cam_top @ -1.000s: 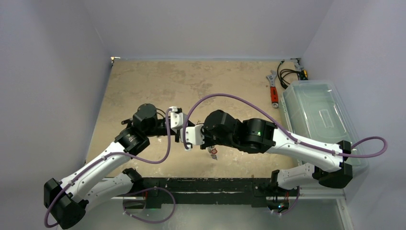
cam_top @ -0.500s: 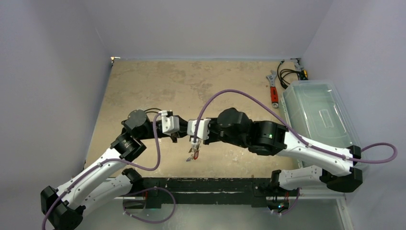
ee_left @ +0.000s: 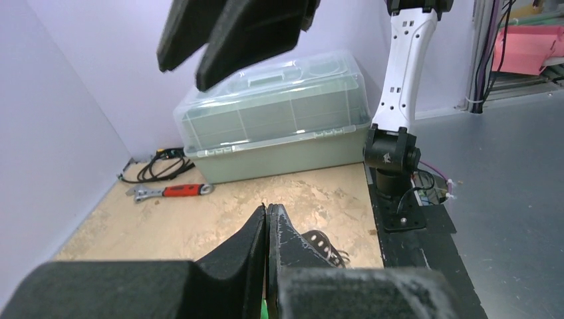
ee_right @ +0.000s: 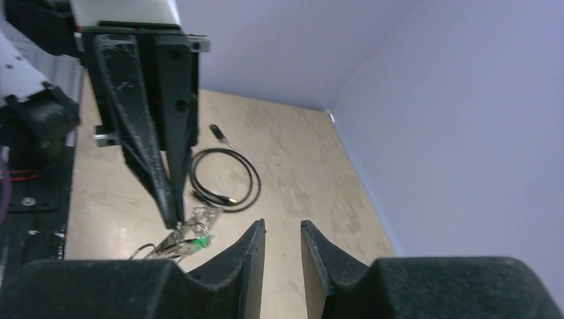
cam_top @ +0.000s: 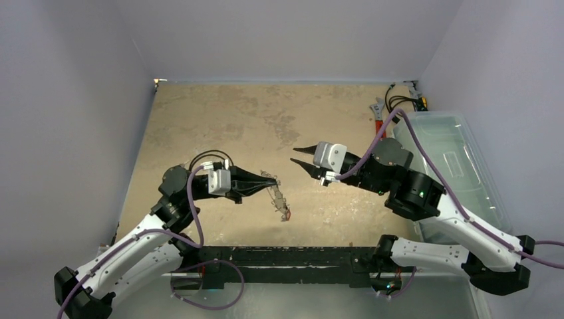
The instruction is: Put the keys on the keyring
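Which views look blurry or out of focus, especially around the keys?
Top external: even light, the silvery coloured-tag keys small and smeared. Left wrist: its black fingers blurred up close, background sharp. Right wrist: keys soft.

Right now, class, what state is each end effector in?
Left end effector: closed, holding the keys.
Right end effector: open, empty.

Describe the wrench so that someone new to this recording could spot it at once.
Start at the clear lidded bin along the right side of the table. Just off the bin's far end, near the back wall, the wrench lies flat on the tabletop next to a black coiled cable. Its red handle and silvery head set it apart from the all-black cable.
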`<state>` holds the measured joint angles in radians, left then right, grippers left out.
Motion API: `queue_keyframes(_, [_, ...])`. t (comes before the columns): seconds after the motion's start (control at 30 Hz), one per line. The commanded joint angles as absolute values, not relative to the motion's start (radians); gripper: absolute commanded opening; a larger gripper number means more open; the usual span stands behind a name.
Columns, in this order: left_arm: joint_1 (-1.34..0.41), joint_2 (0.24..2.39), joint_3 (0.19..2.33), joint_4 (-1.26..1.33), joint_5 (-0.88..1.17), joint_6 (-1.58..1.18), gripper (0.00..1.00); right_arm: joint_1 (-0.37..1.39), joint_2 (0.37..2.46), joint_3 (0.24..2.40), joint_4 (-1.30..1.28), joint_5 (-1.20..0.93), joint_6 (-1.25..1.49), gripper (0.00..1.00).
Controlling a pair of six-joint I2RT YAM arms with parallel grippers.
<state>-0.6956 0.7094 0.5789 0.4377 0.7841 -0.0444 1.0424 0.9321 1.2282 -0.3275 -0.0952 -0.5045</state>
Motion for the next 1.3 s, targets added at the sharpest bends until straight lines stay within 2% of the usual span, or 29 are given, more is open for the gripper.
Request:
queue_keyframes(0.0, [-0.699, 0.686, 0.586, 0.521, 0.786, -0.063, 0.0, 1.032, 0.941, 1.209, -0.32, -0.301, -0.46, 0.31])
queue_keyframes(0.2, [-0.699, 0.673, 0.589, 0.494, 0.766, -0.044, 0.0, 1.017, 0.965, 1.225, -0.394, -0.438, -0.447, 0.34])
queue_keyframes(0.33, [-0.699, 0.675, 0.595, 0.474, 0.758, -0.033, 0.0, 1.014, 0.994, 1.23, -0.412, -0.463, -0.437, 0.45])
queue_keyframes(0.5, [-0.699, 0.676, 0.598, 0.46, 0.752, -0.028, 0.0, 1.012, 1.054, 1.231, -0.405, -0.482, -0.42, 0.49])
queue_keyframes(0.63, [-0.699, 0.68, 0.6, 0.459, 0.749, -0.026, 0.0, 1.012, 1.119, 1.221, -0.368, -0.485, -0.395, 0.4])
queue_keyframes(0.7, [-0.699, 0.681, 0.6, 0.458, 0.747, -0.026, 0.0, 1.012, 1.143, 1.226, -0.364, -0.475, -0.394, 0.24])
queue_keyframes(0.77, [-0.699, 0.683, 0.6, 0.456, 0.739, -0.026, 0.0, 1.012, 1.147, 1.222, -0.351, -0.456, -0.395, 0.03])
queue_keyframes(0.8, [-0.699, 0.683, 0.6, 0.454, 0.736, -0.026, 0.0, 1.012, 1.144, 1.22, -0.345, -0.452, -0.397, 0.0])
queue_keyframes(1.13, [-0.699, 0.685, 0.627, 0.386, 0.737, 0.018, 0.0, 1.012, 1.104, 1.212, -0.351, -0.405, -0.405, 0.0])
queue_keyframes(1.17, [-0.699, 0.686, 0.637, 0.356, 0.739, 0.034, 0.08, 1.013, 1.098, 1.214, -0.353, -0.401, -0.405, 0.0])
queue_keyframes(1.23, [-0.699, 0.681, 0.647, 0.335, 0.738, 0.047, 0.32, 1.012, 1.08, 1.207, -0.338, -0.395, -0.404, 0.0])
queue_keyframes(1.27, [-0.699, 0.675, 0.645, 0.335, 0.73, 0.049, 0.39, 1.012, 1.071, 1.203, -0.328, -0.394, -0.403, 0.0])
